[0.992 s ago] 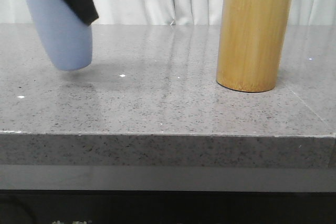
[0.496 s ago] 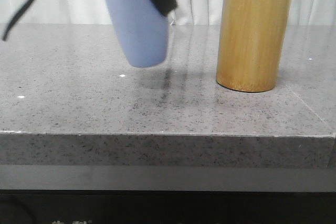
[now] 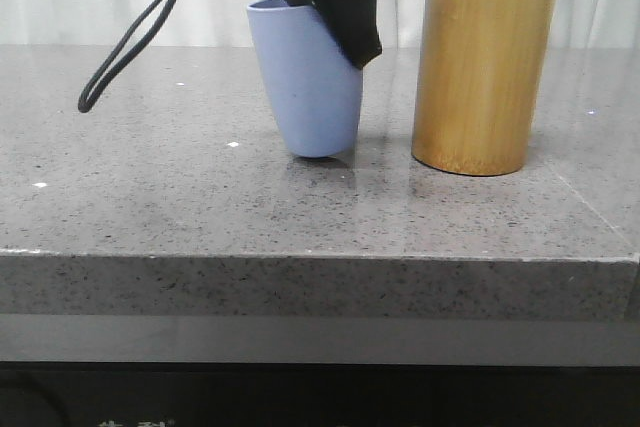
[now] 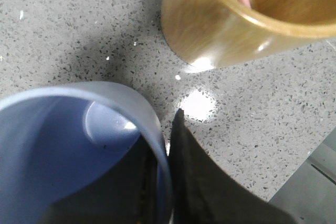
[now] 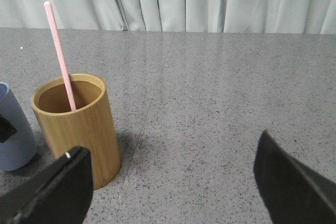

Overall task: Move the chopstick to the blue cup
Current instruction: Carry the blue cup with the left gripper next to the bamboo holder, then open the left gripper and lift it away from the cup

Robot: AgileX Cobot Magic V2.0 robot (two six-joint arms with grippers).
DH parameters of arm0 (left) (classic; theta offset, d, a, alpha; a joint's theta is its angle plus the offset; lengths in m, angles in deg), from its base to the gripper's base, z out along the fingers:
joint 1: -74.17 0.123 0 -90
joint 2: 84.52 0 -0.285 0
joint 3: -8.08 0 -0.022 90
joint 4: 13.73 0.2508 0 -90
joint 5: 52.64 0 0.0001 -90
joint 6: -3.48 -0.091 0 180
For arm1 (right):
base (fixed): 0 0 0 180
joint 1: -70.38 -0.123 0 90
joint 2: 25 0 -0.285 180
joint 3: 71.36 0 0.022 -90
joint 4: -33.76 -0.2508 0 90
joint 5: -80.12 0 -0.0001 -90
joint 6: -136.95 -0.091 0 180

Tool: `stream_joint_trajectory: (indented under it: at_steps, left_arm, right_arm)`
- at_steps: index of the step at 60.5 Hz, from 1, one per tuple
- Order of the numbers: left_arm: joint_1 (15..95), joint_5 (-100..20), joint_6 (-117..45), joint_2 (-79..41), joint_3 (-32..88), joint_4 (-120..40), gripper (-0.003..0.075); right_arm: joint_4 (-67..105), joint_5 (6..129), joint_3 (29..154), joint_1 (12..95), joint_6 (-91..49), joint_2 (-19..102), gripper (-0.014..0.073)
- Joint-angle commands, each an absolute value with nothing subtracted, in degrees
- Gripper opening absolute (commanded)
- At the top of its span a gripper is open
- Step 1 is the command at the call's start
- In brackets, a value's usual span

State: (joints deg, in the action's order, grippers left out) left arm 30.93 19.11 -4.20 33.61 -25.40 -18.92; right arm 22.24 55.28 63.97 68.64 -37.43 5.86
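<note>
The left gripper (image 3: 335,7) was matte black, its fingers (image 4: 205,187) ridged, bumpy-edged and tapering to a blunt point. A thin black cable (image 3: 135,42) hung from it in a long loop. The right gripper (image 5: 173,182) showed 2 broad black fingers (image 5: 296,182), one bearing a tiny white speck near its edge.

The left gripper (image 3: 335,2), clamped on the blue cup's (image 3: 308,82) rim, has carried it rightward and down; it now tilts just beside the bamboo holder (image 3: 484,69).
</note>
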Motion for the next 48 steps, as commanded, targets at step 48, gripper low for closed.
stream_joint_trajectory:
  at_steps: [48]
  left_arm:
    - [33.7,20.0,-2.7,16.9,-26.0,-13.2,0.03]
  right_arm:
    - [21.8,60.1,65.5,69.0,-37.4,6.6,0.0631]
